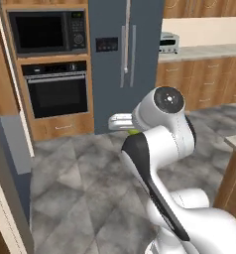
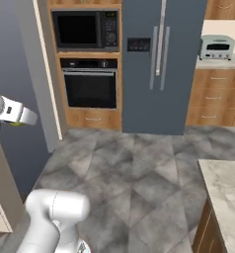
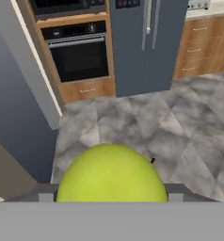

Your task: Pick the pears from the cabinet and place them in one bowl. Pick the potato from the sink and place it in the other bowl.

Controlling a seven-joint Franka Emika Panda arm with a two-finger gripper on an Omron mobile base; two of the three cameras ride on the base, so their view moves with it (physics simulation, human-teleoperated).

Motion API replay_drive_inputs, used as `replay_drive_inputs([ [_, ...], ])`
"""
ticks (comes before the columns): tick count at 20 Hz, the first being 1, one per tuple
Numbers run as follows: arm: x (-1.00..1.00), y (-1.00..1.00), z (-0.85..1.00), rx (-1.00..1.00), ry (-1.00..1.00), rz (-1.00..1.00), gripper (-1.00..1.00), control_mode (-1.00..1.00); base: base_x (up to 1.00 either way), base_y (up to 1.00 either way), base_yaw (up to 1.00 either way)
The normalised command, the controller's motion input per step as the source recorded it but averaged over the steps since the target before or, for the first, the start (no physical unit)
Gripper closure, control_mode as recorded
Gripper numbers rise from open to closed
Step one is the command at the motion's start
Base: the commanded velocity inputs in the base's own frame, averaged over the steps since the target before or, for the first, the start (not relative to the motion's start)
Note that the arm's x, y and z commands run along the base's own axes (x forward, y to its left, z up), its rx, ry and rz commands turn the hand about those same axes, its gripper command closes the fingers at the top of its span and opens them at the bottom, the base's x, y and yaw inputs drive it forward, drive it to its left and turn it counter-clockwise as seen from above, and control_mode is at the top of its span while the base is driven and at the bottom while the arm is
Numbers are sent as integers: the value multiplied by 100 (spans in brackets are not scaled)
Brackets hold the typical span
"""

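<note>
A bright yellow-green pear (image 3: 111, 176) bulges up from the bottom of the hand view, wedged between the jaws of my gripper (image 3: 111, 194), which is shut on it. In the left base view a sliver of the pear (image 1: 133, 132) peeks out under the white hand, in front of the arm's elbow. From the right base, the hand sticks out at the far left edge with a green edge of the pear (image 2: 17, 123) beneath it. It hangs well above the grey tiled floor. The cabinet, bowls, potato and sink are out of view.
Ahead stand a grey fridge (image 1: 125, 49), a wall oven (image 1: 55, 89) with a microwave (image 1: 48, 32) above, and wooden drawers under a counter with a toaster (image 2: 217, 47). A stone countertop corner (image 2: 225, 188) lies to the right. A grey panel (image 2: 16, 74) stands close on the left.
</note>
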Motion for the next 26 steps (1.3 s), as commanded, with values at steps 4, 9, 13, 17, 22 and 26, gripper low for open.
replay_drive_inputs([
  [4,0,0,0,0,0,0,100,100,5,0,-46],
  [9,0,0,0,0,0,0,100,100,4,0,-46],
  [13,0,0,0,0,0,0,100,100,8,-2,-44],
  [17,0,0,0,0,0,0,100,100,6,-3,-45],
  [22,0,0,0,0,0,0,100,100,0,-3,-49],
  [26,0,0,0,0,0,0,100,100,0,-11,-49],
])
